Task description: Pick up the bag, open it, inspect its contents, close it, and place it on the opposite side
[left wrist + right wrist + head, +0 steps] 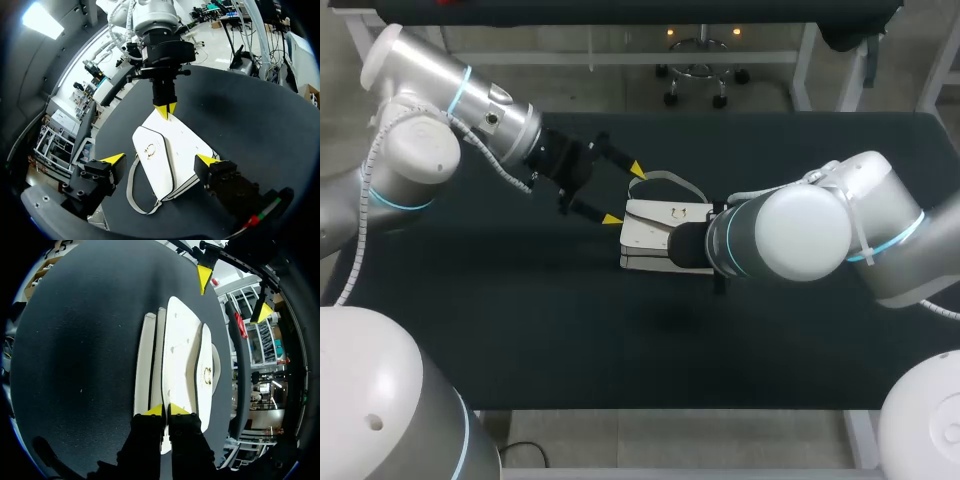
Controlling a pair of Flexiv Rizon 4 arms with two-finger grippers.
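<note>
Just white bag (650, 228) on black table (520, 330), between both jaws.

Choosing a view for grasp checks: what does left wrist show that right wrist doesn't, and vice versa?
Left wrist only: the strap in its whole loop, plus the right arm's wrist. Right wrist only: the stacked side panels edge-on. Both: the white bag, its gold clasp, the open left gripper just short of it, the right gripper shut on its edge.
</note>
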